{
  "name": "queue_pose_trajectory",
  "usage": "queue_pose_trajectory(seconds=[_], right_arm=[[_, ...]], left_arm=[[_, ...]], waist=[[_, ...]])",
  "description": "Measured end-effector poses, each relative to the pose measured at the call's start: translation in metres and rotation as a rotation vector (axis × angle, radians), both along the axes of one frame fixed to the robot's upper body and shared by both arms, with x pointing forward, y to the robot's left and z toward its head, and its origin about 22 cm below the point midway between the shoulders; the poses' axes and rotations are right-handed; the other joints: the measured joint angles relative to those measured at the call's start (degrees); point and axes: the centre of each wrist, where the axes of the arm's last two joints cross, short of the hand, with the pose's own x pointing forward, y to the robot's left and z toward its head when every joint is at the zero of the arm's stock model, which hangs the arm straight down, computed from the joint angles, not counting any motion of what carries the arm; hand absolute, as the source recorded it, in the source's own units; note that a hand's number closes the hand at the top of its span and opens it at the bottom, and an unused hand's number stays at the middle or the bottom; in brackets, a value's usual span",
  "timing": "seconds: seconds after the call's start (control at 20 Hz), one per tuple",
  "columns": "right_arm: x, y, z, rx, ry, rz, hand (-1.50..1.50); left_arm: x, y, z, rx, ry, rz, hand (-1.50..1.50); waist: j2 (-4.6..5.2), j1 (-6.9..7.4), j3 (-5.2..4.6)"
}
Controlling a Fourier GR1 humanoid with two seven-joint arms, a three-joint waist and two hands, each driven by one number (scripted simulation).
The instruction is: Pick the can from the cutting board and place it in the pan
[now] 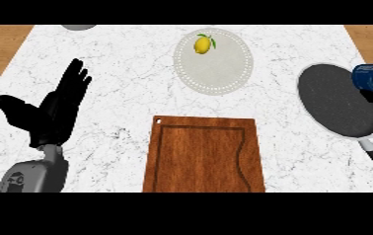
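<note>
Fingers (73,78) of the left hand (55,110) stand straight and apart at the counter's (109,56) left. At the right edge, a blue can (363,77) shows over the pan (331,100), beyond the board (204,155); what holds it is hidden.

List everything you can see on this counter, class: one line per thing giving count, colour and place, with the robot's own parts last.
Rectangular brown wooden cutting board: one, brown, near edge at centre, nothing on it.
Round white plate with a dotted rim: one, white, far centre.
Yellow lemon with a green leaf: one, yellow, on the plate's far left part.
Round dark grey pan: one, dark grey, right side.
Dark blue object: one, blue, at the right edge over the pan's rim; possibly the can, too cut off to confirm.
Grey round object: one, grey, far left edge, mostly cut off.
White marble counter: one, white with grey veins.
Left hand: one, black on a grey forearm, open, fingers up, left side.
</note>
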Motion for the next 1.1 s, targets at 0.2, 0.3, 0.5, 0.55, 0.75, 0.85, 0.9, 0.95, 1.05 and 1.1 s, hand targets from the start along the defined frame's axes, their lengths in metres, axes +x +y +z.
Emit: queue_pose_trajectory(seconds=[0.2,0.3,0.5,0.55,0.75,0.85,0.9,0.95,1.05,1.1], right_arm=[[0.023,-0.012,-0.025,0.017,0.027,0.043,1.50],[0.032,-0.015,-0.041,0.014,0.038,0.054,1.50],[0.043,-0.022,-0.063,-0.003,0.102,0.028,1.50],[0.044,-0.021,-0.071,0.023,0.125,-0.002,-1.50],[0.045,-0.027,-0.093,0.105,0.222,-0.074,-1.50],[0.044,-0.033,-0.098,0.127,0.267,-0.071,-1.50],[0.042,-0.036,-0.102,0.139,0.280,-0.067,-1.50],[0.043,-0.036,-0.104,0.157,0.283,-0.061,-1.50],[0.039,-0.041,-0.107,0.194,0.271,-0.038,-1.50],[0.039,-0.044,-0.105,0.226,0.252,-0.028,-1.50]], left_arm=[[0.000,0.006,0.000,0.003,0.000,-0.007,0.00],[0.001,0.006,-0.004,0.002,0.002,-0.012,0.00],[0.004,0.005,-0.001,0.003,-0.003,-0.012,0.00],[0.004,0.002,-0.002,0.002,-0.002,-0.016,0.00],[0.004,0.000,-0.002,-0.001,-0.006,-0.020,0.00],[0.006,-0.004,0.000,-0.004,-0.008,-0.025,0.00],[0.005,-0.004,0.002,-0.002,-0.010,-0.025,0.00],[0.004,-0.002,0.000,-0.001,-0.006,-0.024,0.00],[0.005,0.000,-0.002,-0.001,-0.004,-0.019,0.00],[0.006,0.001,0.000,0.000,-0.006,-0.016,0.00]], waist=[[0.09,0.42,0.01],[0.12,0.44,0.01],[0.23,0.74,0.02],[0.28,0.88,0.02],[0.44,1.22,0.08],[0.50,1.29,0.10],[0.51,1.35,0.10],[0.52,1.34,0.12],[0.49,1.13,0.12],[0.48,1.09,0.13]])
